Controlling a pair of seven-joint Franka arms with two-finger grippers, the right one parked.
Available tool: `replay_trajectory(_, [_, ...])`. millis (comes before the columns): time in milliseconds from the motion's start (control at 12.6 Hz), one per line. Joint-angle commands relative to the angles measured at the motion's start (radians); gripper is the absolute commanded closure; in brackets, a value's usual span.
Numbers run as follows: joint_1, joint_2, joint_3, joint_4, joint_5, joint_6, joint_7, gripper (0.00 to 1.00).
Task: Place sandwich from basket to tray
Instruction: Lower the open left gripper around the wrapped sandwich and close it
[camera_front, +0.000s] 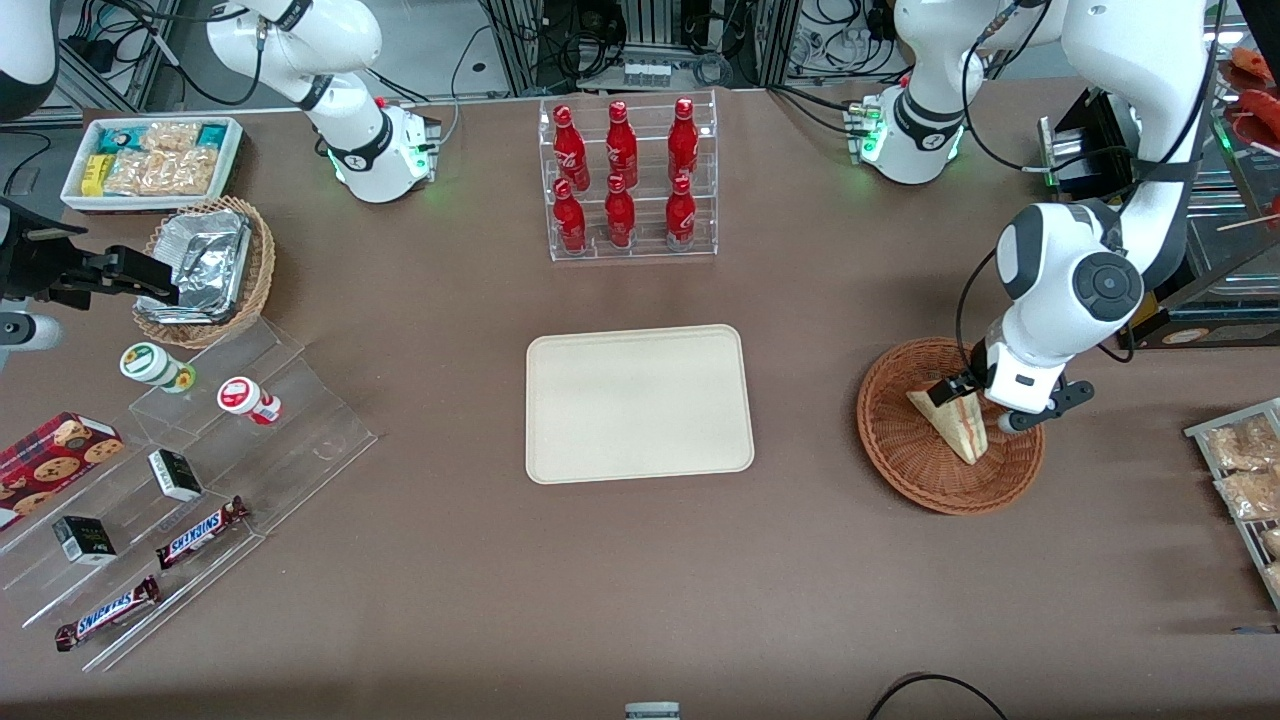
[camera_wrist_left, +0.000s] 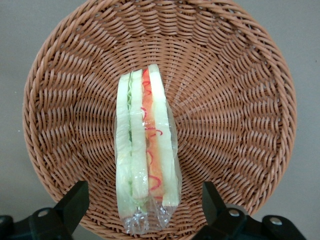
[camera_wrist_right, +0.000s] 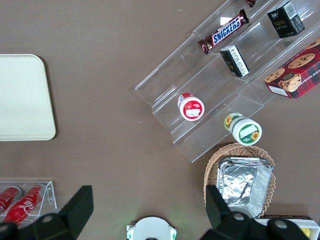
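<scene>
Gripper (camera_wrist_left: 142, 202) fingers spread astride sandwich (camera_wrist_left: 145, 150) in basket (camera_wrist_left: 240, 100) on brown table (camera_front: 800, 560).

A brown matte table (camera_front: 450, 300) carries a flat cream-beige rectangular tray (camera_front: 638, 403) at its middle. Toward the working arm's end sits a round reddish-brown wicker basket (camera_front: 905, 450), under the left gripper (camera_front: 985, 400).

Left arm: white, jointed, reaching down from its base toward the working arm's end of the tabletop, wrist pointing downward. Its end effector (camera_front: 985, 405) hangs above the round reddish-brown woven wicker basket (camera_front: 905, 440). In the left wrist view the two black fingers (camera_wrist_left: 75, 200) stand spread wide, one on each side of the wrapped triangular white-bread sandwich (camera_wrist_left: 145, 155), not touching it.
</scene>
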Motion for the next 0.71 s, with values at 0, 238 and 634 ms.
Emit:
replay_trajectory(0, [-0.009, 0.015, 0.004, -0.005, 0.009, 0.011, -0.022, 0.0])
replay_trajectory(238, [-0.009, 0.032, 0.004, -0.005, 0.009, 0.017, -0.02, 0.0])
replay_trajectory(634, [-0.009, 0.043, 0.004, -0.002, 0.011, 0.032, -0.02, 0.63])
